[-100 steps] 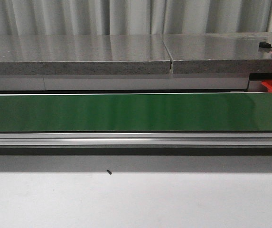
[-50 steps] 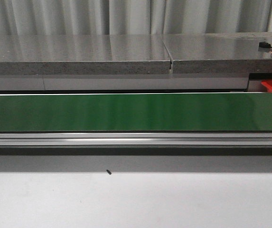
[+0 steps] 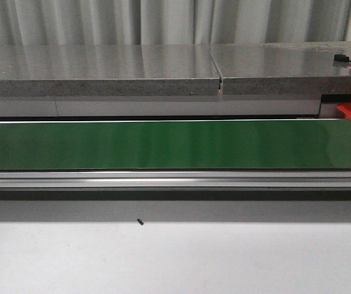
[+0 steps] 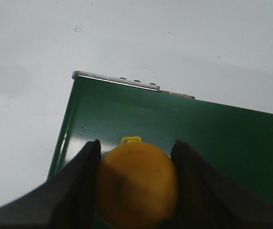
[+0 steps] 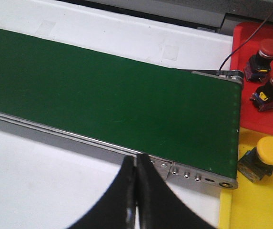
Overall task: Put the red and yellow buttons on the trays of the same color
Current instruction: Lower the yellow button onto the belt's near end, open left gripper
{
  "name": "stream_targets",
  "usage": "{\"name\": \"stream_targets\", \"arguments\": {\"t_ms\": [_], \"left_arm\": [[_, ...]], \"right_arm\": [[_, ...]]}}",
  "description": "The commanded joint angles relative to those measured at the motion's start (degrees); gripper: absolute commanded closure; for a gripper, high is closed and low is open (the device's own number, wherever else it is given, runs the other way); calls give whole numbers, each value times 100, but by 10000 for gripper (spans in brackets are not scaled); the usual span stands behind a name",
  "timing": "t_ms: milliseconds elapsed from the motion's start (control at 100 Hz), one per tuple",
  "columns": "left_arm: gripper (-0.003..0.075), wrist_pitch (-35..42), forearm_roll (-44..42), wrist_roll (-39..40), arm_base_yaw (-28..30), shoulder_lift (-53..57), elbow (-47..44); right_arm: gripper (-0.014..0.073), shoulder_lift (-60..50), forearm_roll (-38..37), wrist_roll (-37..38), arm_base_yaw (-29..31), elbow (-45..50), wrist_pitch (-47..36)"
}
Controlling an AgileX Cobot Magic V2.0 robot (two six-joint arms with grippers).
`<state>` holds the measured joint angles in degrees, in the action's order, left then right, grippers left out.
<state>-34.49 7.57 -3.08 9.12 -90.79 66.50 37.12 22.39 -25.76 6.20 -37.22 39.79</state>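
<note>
Over the green belt (image 4: 231,143), left gripper (image 4: 137,181) clamps yellow button (image 4: 137,183).

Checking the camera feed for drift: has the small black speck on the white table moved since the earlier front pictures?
No. The small black speck sits below the same spot of the green conveyor belt.

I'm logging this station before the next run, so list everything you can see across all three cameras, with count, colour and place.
Conveyor belt: one, green, across the table.
Yellow button: one, between the left fingers, over the belt's end.
Yellow button: one, on the yellow tray.
Red buttons: two, on the red tray.
Stone counter: grey, behind the belt.
Table: white.
Left gripper: shut on a yellow button.
Right gripper: shut, empty.
</note>
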Motion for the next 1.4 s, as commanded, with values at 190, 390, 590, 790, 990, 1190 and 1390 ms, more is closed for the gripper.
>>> {"name": "stream_targets", "arguments": {"t_ms": [190, 390, 590, 790, 990, 1190, 1390], "left_arm": [[680, 631, 66, 8, -27, 260, -170], [680, 610, 66, 8, -27, 260, -191], [680, 510, 66, 8, -27, 260, -191], [679, 485, 66, 8, -27, 260, -221], [678, 537, 93, 19, -27, 260, -323], [632, 526, 116, 30, -27, 260, -323], [330, 491, 116, 30, -27, 260, -296]], "right_arm": [[662, -18, 49, -18, -12, -146, -310], [662, -18, 49, -18, -12, -146, -310], [662, -18, 49, -18, -12, -146, -310], [662, -18, 49, -18, -12, -146, -310], [662, -18, 49, -18, -12, -146, -310], [662, -18, 49, -18, -12, -146, -310], [662, -18, 49, -18, -12, -146, -310]]}}
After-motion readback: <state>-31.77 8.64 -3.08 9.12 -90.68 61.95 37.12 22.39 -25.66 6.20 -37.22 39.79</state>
